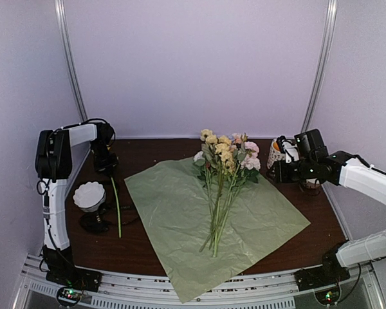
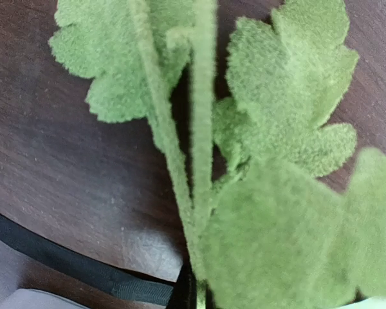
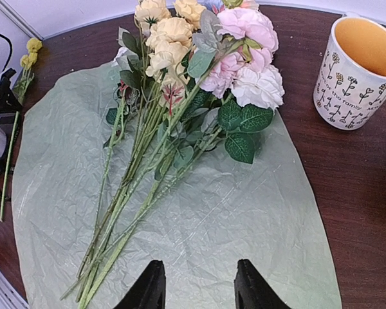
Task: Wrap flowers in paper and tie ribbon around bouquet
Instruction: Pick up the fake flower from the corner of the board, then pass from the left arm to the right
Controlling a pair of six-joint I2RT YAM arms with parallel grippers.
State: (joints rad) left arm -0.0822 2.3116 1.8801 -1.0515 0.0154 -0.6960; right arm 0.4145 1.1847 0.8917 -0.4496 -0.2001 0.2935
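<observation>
**Stem pickup at left of frame, bunch not yet complete**

Centre of top view: paper (image 1: pixel 180 232) spread flat and open, nothing folded yet. The flowers (image 1: pixel 224 180) lie on it, blossoms toward the top of frame and stem ends toward the bottom. One stray stem (image 1: pixel 117 209) lies on the bare table (image 1: pixel 141 254) left of the paper, apart from it.

The left gripper (image 1: pixel 107 164) sits at the stem's upper end with jaws together, apparently pinching the stem. The right gripper (image 3: pixel 199 290) hangs over the paper with fingers apart and nothing between them. A mug (image 3: pixel 360 64) is at upper right of that view.

Step in hand, as I read it, is to bring the stray stem over to the bunch.
- Lift it well clear, so the long tail does not catch the paper's edge.
- Lay it parallel to the other stems, head level with theirs.
- Let go only once it rests.

Hard to make out:
- The left wrist view is filled with blurred leaves. The fingers are barely in frame at the bottom, so the pinch itself is unclear.
- A black band (image 2: pixel 64 257) at lower left of that view could be ribbon or cable; I cannot tell which.
- I cannot place the ribbon in any view.
- The white fluted dish (image 1: pixel 90 195) at left hides its contents.
</observation>
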